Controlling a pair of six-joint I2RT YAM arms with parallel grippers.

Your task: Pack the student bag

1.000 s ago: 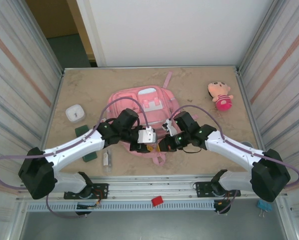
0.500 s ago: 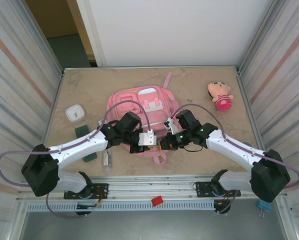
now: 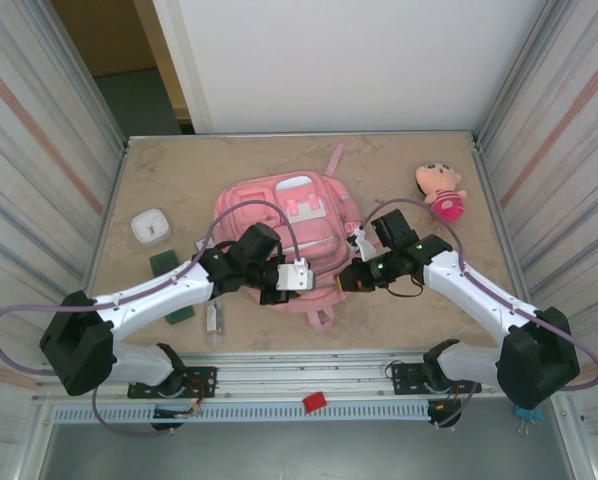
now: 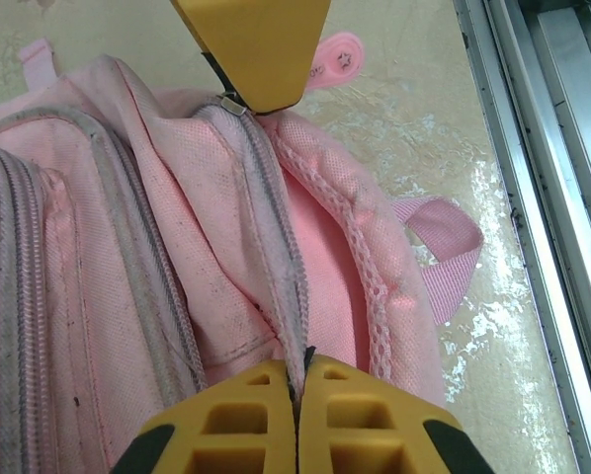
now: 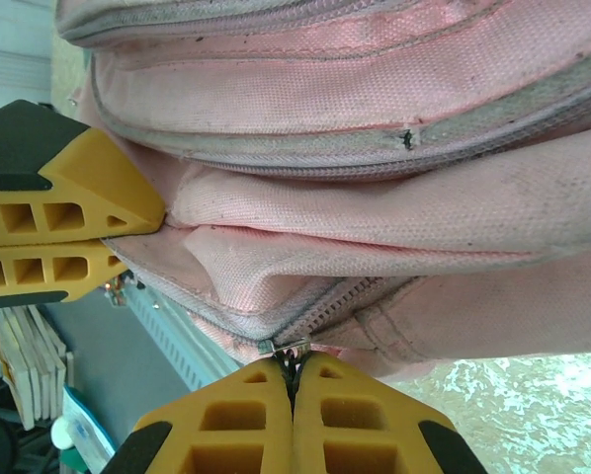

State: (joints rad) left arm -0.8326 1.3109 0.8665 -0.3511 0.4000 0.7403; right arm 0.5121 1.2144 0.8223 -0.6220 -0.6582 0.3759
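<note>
The student bag (image 3: 284, 212) is laid flat at the middle of the worktop (image 3: 179, 165). Its zip seam (image 4: 292, 296) is clamped in the left claw (image 4: 297, 373), apparently to be kept taut, while the zip pull (image 5: 288, 350) is pinched in the right claw (image 5: 294, 380) for opening.

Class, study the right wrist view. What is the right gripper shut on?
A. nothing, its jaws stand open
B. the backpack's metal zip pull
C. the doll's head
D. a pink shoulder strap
B: the right gripper has its jaws pressed together on the small metal zip pull at the zip seam of the student bag.
</note>
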